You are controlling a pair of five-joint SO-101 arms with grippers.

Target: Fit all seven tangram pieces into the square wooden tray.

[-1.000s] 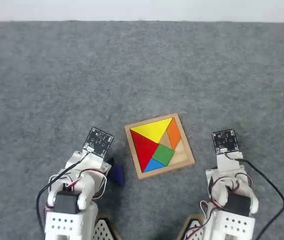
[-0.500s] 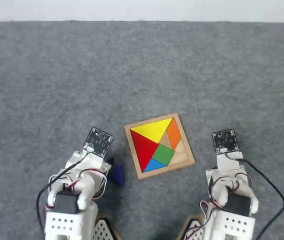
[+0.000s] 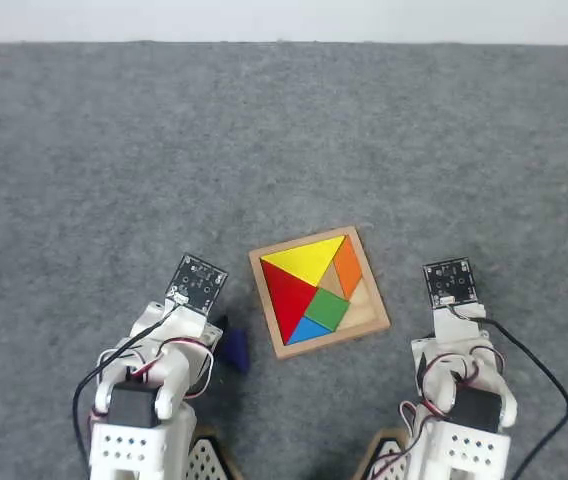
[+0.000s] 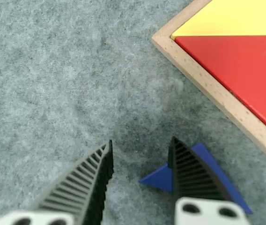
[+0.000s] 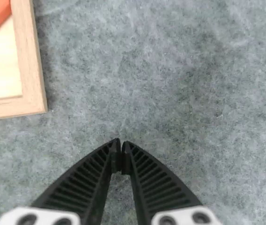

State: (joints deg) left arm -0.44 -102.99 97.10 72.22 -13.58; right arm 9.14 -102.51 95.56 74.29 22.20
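Observation:
The square wooden tray (image 3: 374,325) lies between the two arms and holds yellow (image 3: 307,259), red (image 3: 287,292), orange (image 3: 348,266), green (image 3: 328,308) and light blue (image 3: 309,329) pieces; its right corner shows bare wood. A dark blue triangle (image 3: 233,348) lies on the carpet just left of the tray. My left gripper (image 4: 140,152) is open, low over the carpet, one finger overlapping that blue triangle (image 4: 208,164) beside the tray's edge (image 4: 203,84). My right gripper (image 5: 121,149) is shut on nothing, over bare carpet right of the tray corner (image 5: 27,61).
Grey carpet (image 3: 284,140) covers the table, with wide free room beyond the tray. Both arm bases (image 3: 134,430) stand at the near edge.

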